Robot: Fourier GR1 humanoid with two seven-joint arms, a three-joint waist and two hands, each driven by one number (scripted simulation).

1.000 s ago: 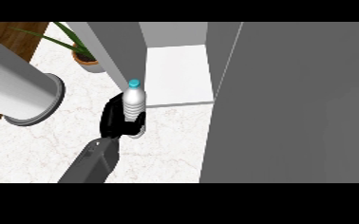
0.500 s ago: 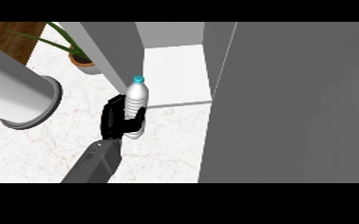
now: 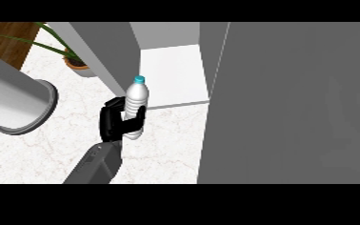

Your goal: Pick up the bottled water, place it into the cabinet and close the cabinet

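Note:
The bottled water [image 3: 135, 99] is white with a blue cap and stands nearly upright. My left hand [image 3: 114, 121] is shut on its lower half, fingers curled across its front; the forearm rises from the lower edge at the left. The bottle is held just in front of the open cabinet, near the left front corner of the white shelf floor [image 3: 175, 71]. The grey cabinet side wall [image 3: 105, 47] stands just behind the bottle. The open cabinet door [image 3: 281, 105] fills the right side. My right hand does not show.
A large grey cylinder with a flared rim [image 3: 25, 107] lies at the left edge on the white marble counter [image 3: 165, 148]. A potted plant [image 3: 77, 63] stands at the back left beside the cabinet wall.
My left hand has carried the bottle slightly up and to the right, nearer the cabinet opening. The door has not moved.

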